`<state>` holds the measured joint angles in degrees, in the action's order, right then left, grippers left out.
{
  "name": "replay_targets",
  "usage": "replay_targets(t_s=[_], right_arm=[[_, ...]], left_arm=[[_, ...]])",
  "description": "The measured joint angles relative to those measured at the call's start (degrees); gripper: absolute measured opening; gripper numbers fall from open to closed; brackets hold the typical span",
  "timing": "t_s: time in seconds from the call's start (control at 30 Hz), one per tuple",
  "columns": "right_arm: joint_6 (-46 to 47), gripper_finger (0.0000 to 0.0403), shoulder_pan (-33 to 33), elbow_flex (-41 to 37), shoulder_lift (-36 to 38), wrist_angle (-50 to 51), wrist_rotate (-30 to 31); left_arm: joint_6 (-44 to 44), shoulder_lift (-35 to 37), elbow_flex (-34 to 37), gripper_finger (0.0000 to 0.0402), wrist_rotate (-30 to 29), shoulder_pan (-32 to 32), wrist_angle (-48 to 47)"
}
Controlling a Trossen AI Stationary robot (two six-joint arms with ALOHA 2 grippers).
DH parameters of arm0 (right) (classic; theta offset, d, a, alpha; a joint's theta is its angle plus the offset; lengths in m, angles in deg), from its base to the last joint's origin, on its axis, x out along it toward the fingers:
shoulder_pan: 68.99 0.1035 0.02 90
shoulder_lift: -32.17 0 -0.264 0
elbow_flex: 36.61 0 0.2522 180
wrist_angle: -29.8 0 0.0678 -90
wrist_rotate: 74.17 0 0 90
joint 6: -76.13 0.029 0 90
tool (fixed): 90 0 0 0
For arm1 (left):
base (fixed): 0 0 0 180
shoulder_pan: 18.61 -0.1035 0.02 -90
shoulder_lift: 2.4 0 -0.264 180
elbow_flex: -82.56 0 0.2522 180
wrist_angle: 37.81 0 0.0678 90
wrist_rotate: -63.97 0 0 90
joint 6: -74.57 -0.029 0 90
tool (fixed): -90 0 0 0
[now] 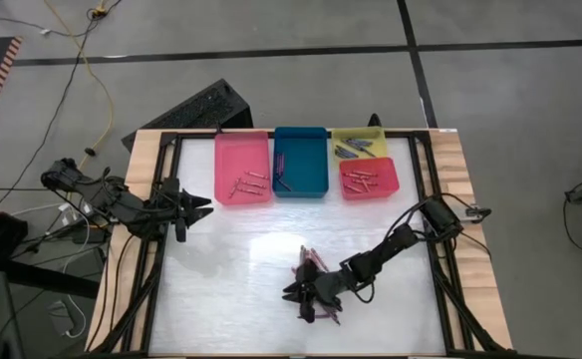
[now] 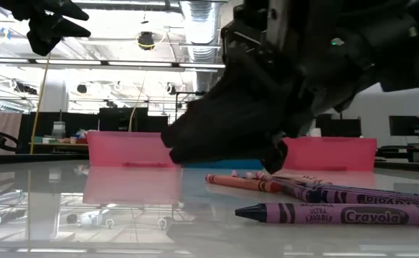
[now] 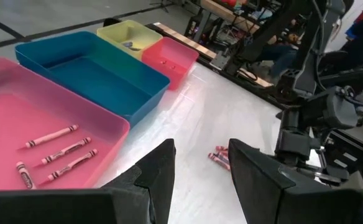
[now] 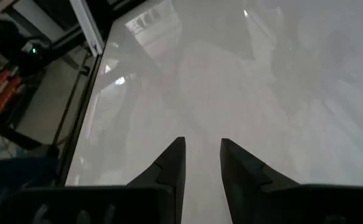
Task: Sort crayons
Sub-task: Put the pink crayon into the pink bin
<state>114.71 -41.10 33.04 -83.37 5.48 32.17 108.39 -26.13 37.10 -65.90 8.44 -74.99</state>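
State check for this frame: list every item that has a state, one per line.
Left gripper: open, empty, raised near the pink tray.
Right gripper: open, empty, low beside the loose crayons.
Loose crayons: lying unsorted on the table.
Pink tray: holds several crayons.
Teal tray: holds a few dark crayons.
Yellow tray: holds grey crayons.
Red tray: holds crayons.

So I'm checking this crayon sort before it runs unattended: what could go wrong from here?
The loose crayons lie bunched and overlapping under the right gripper, whose fingers stand apart with nothing between them. It may pinch two at once or flick neighbours away.

Those crayons are round and the white table looks glossy, so a nudged one could roll.

The pink tray, blue tray and red tray sit tight together, so a drop may land in the wrong one.
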Motion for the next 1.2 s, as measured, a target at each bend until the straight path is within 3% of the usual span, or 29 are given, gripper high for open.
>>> replay_targets(t_s=[0.3,0.53,0.97,1.2], right_arm=[[-1.72,0.0102,-0.30,-0.02,0.68,-1.11,-0.33],[-3.46,0.0102,-0.30,-0.03,5.07,4.73,-0.01],[7.01,0.0102,0.24,-0.02,21.62,40.69,0.28],[10.79,0.0102,0.79,0.01,25.93,49.10,0.30]], left_arm=[[0.04,-0.01,0.00,0.0139,-0.01,0.00,-0.17],[0.04,-0.02,0.00,0.0139,-0.01,0.02,-0.24],[0.07,-0.05,0.00,0.0139,-0.01,0.00,-0.24],[0.07,-1.17,0.00,0.0139,-0.01,0.02,-0.26]])
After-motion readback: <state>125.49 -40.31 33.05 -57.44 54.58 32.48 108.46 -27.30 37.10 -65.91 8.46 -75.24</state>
